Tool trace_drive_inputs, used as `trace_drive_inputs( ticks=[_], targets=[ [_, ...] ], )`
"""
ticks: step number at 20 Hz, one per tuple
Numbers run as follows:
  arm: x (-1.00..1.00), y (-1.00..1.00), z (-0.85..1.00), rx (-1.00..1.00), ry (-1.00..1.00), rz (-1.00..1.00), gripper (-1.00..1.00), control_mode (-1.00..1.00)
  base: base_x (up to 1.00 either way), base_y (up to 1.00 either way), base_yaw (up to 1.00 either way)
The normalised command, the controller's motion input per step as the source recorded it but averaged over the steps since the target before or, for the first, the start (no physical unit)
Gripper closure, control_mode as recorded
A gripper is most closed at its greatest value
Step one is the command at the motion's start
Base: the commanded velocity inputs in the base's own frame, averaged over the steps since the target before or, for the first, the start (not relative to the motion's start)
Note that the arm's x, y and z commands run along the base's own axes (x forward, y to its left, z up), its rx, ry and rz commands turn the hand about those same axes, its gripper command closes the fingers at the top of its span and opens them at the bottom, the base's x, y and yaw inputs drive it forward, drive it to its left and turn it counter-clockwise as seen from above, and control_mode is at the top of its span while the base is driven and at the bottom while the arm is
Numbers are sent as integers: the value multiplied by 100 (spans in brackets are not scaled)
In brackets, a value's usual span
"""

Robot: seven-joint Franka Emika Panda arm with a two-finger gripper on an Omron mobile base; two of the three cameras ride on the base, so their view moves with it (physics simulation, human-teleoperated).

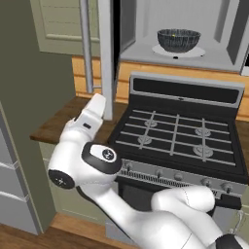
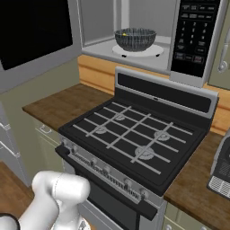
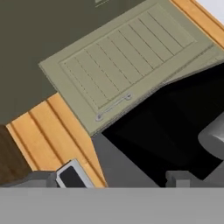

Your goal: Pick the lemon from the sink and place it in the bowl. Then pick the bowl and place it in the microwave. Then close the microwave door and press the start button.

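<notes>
Bowl (image 1: pixel 178 40): dark grey, ribbed, upright on the white turntable plate (image 1: pixel 160 50) inside the open microwave (image 1: pixel 214 34); a speck of yellow, the lemon (image 2: pixel 124 33), shows within it. Microwave door (image 1: pixel 106 46): swung wide open to the left, seen edge-on, bar handle (image 1: pixel 86 46) beside it. Claw (image 1: pixel 97 104): at the end of the white arm, low and left of the stove (image 1: pixel 177 136), over the wooden table (image 1: pixel 58 121), just below the door's lower edge, well apart from the bowl; in the hand view its fingertips (image 3: pixel 181 178) stand spread wide with nothing between them, facing the door's black glass and a green cabinet door (image 3: pixel 127 57).
</notes>
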Motion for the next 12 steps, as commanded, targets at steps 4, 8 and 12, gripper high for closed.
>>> trace_drive_inputs(
  ticks=[4, 8, 12],
  targets=[
    [2, -100, 26, 16, -4, 0, -100, -100, 0, 0, 0],
    [7, -100, 21, 16, -3, 0, -100, -100, 0, 0, 0],
    [10, -100, 18, 16, -3, 0, -100, -100, 0, 0, 0]
  ],
)
